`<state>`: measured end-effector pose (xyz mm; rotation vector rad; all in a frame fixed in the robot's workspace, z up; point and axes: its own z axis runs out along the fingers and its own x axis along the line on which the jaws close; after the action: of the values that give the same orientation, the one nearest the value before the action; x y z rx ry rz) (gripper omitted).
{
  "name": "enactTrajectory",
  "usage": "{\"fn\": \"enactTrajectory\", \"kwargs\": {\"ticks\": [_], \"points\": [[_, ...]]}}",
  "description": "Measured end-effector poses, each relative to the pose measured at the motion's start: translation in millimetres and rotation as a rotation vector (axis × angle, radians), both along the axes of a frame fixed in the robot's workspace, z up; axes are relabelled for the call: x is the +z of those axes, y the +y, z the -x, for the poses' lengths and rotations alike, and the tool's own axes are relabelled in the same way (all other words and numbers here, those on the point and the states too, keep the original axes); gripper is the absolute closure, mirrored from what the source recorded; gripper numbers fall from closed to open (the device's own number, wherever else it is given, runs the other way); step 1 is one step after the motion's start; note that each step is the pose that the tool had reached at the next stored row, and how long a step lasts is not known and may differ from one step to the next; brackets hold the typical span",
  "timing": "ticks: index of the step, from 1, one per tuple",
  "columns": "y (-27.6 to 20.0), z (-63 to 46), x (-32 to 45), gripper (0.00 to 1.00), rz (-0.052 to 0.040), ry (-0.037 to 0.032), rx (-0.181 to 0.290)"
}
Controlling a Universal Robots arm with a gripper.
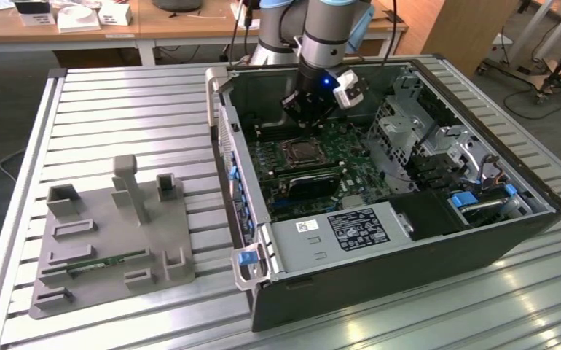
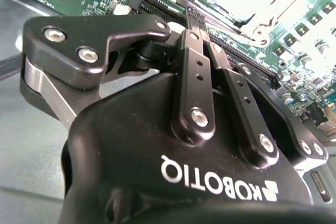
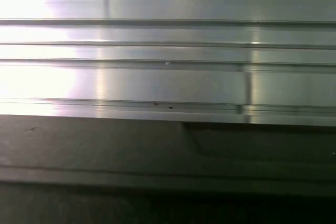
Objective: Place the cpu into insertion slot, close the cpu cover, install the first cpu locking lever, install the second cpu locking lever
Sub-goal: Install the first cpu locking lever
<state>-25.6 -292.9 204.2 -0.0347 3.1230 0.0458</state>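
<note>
Gripper (image 1: pixel 303 122), fingers pressed together, hangs near insertion slot (image 1: pixel 303 152).

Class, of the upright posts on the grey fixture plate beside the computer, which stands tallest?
The post near the middle of the grey fixture plate; it rises well above the short blocks around it.

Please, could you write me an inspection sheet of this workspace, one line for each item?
Surface: slatted metal table carrying an open computer case and a grey fixture tray.
Job's things: insertion slot on the motherboard, dark centre, silver rim; whether the cpu sits inside cannot be told.
Clutter: green stick lying in the fixture tray.
Grippers: gripper above the motherboard near the slot, shut, nothing seen between the fingers.
Cables: wire bundle inside the case.
Surroundings: wooden desk with white boxes behind.
</note>
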Motion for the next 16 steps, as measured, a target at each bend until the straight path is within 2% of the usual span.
{"fn": "enactTrajectory", "kwargs": {"ticks": [6,16], "points": [[0.0,0.0,-3.7,0.90,0.0052,0.0001,0.000],[0.0,-0.1,-3.3,0.90,0.0094,0.0000,0.000]]}}
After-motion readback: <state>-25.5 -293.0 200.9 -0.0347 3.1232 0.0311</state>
